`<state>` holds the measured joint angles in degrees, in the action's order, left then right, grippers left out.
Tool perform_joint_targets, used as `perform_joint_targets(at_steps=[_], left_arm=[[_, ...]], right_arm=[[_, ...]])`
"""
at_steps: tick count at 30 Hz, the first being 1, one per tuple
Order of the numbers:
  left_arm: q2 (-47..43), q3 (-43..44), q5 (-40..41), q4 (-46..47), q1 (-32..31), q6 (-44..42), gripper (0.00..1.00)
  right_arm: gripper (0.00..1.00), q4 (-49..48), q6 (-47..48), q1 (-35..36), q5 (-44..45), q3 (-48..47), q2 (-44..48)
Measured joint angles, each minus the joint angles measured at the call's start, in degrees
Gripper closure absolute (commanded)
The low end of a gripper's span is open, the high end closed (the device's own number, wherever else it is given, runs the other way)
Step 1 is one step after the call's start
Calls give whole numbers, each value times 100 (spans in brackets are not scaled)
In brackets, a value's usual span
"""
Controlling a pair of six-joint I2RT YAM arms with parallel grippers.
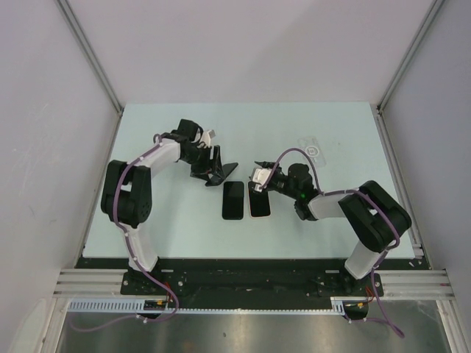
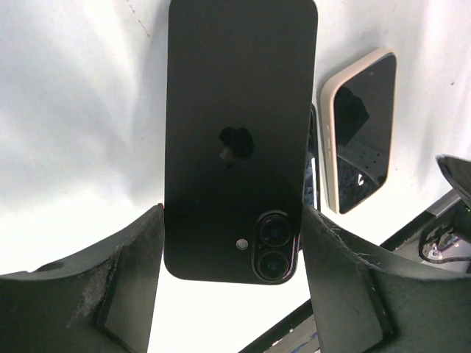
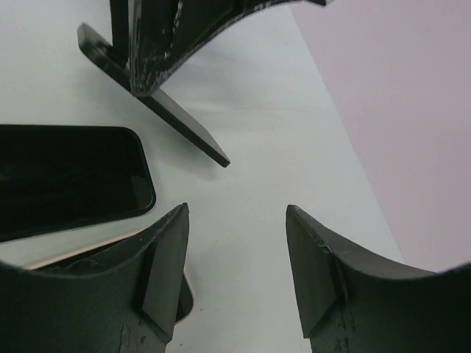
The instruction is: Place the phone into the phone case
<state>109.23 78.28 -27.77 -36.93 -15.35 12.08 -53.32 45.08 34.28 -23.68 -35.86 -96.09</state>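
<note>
My left gripper [image 1: 204,160] is shut on a black phone [image 1: 218,169], held tilted with its far end near the table. In the left wrist view the phone's back [image 2: 239,140] shows a logo and two lenses, and my fingers [image 2: 132,287] press its two long edges near the camera end. A clear phone case [image 1: 313,149] with a ring mark lies flat at the back right. My right gripper [image 1: 257,182] is open and empty, low over the top end of a cream-edged phone [image 1: 259,201]. In the right wrist view [image 3: 235,272] bare table shows between its fingers.
A flat black slab with a dark screen [image 1: 232,200] lies next to the cream-edged phone, also in the right wrist view [image 3: 66,176]. The cream-edged phone shows in the left wrist view [image 2: 360,129]. White walls enclose the table [image 1: 147,220] on three sides.
</note>
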Motion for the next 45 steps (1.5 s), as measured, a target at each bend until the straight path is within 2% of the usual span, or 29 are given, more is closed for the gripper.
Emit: perform_joint_targets(at_steps=[8,19,23,34,37,38,39,40,45], left_arm=[[-188,-61,-122,37,-37,2,58],[-188,-72,-146,46,-42,0,58],[-188,-96,-149,72,-42,-2,58],[-188,-168,-186,103,-46,-2,59],[-188,-168,-223,127,-46,-2,59],[-188,-168,-236,127,-46,-2,58],[-188,-168,-238,127,-46,-7,57],[-188,-168,-225,133,-48,-20,55],[-479,-186,-94,398,46,-31,41]], right_arm=[[39,-120,490,46,-37,-87,-426],[41,-57,914,494,-39,-929,-1449],[47,-44,999,551,7,-1198,-1672],[53,310,1274,627,79,-1788,-2127],[71,472,1412,664,98,-1897,-2205],[83,490,1451,682,127,-1923,-2236],[88,494,1491,697,160,-1945,-2264],[99,474,1554,713,195,-1958,-2286],[100,435,1829,737,402,-1985,-2326]])
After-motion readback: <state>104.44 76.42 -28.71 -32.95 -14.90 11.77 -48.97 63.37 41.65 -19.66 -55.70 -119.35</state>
